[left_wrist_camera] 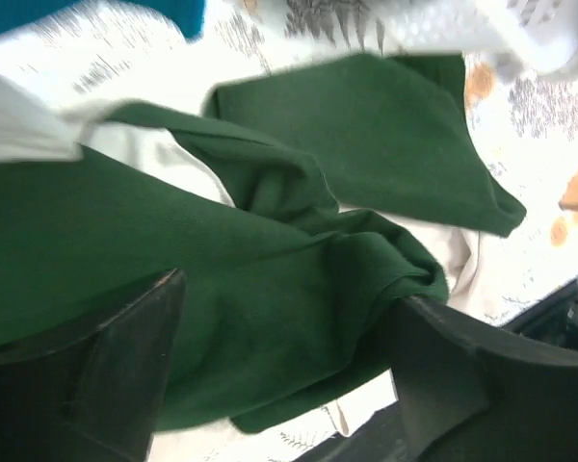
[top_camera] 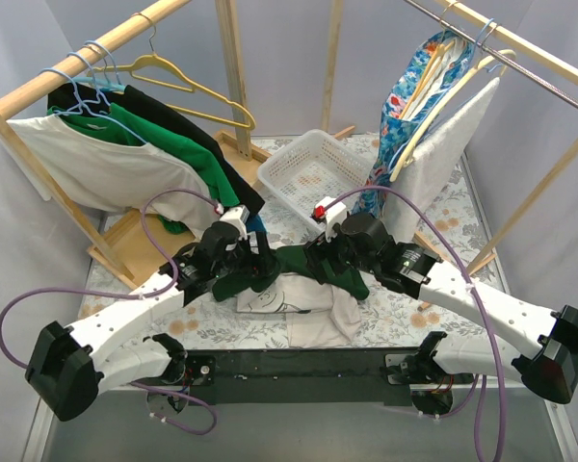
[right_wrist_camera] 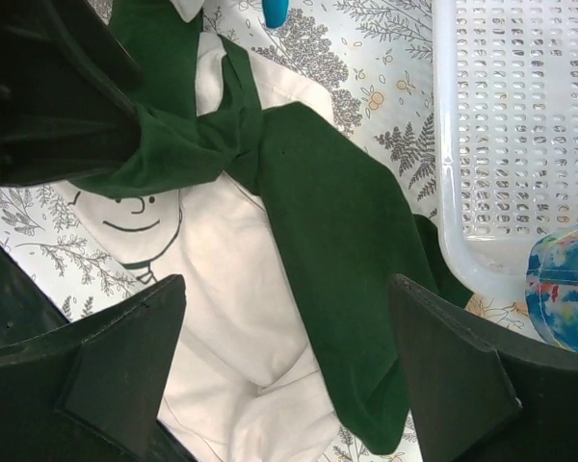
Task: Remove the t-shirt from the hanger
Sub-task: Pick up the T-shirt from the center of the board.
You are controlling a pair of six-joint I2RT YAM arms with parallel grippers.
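Note:
A dark green t-shirt (top_camera: pixel 299 260) lies crumpled on the table over a white t-shirt (top_camera: pixel 313 313) with a drawn face. No hanger shows in the green shirt. My left gripper (top_camera: pixel 262 268) is open, with a bunched fold of the green shirt (left_wrist_camera: pixel 366 144) at the tip of its right finger. My right gripper (top_camera: pixel 320 260) is open just above both shirts, its jaws (right_wrist_camera: pixel 287 281) straddling the white shirt (right_wrist_camera: pixel 222 289) and the green shirt (right_wrist_camera: pixel 337 241). The left gripper shows at the top left of the right wrist view, with green cloth gathered at it.
A white plastic basket (top_camera: pixel 289 152) stands behind the shirts and also shows in the right wrist view (right_wrist_camera: pixel 501 115). A wooden rack (top_camera: pixel 77 58) at the left holds hangers with white, green and black shirts. A rack at the right holds a floral cloth (top_camera: pixel 405 106) and a white one.

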